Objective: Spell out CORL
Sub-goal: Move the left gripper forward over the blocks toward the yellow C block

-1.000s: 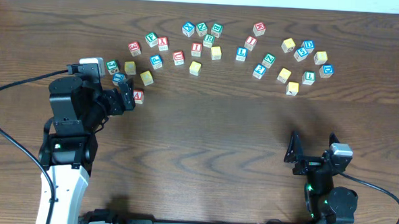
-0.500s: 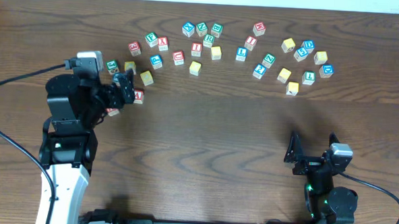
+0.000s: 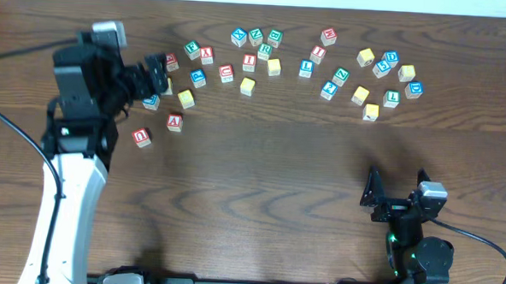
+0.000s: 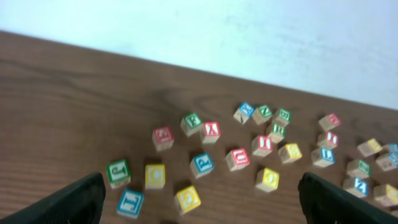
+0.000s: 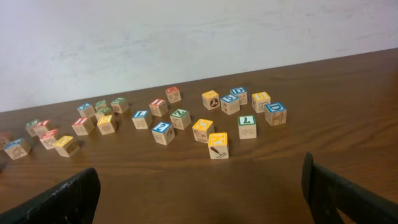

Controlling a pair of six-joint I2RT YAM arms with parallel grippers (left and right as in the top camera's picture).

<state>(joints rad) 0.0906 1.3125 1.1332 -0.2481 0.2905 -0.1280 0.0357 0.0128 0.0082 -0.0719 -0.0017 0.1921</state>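
Small wooden letter cubes lie scattered along the far half of the table. In the left wrist view a yellow C cube (image 4: 155, 176) sits low on the left and a yellow O cube (image 4: 268, 179) further right. From overhead, a green R cube (image 3: 265, 51) and a blue L cube (image 3: 306, 68) lie in the middle cluster. My left gripper (image 3: 157, 76) (image 4: 199, 208) hovers open over the left end of the cubes, holding nothing. My right gripper (image 3: 396, 191) (image 5: 199, 205) stands open and empty near the front right, well short of any cube.
Two red-lettered cubes (image 3: 141, 136) (image 3: 174, 121) lie apart, nearer the front on the left. A second cluster of blue, green and yellow cubes (image 3: 384, 75) fills the far right. A light wall (image 5: 186, 37) borders the table's far edge.
My left arm has swung toward the far edge, over the left cluster, leaving a red-lettered cube uncovered at the near left. The right arm has not moved.
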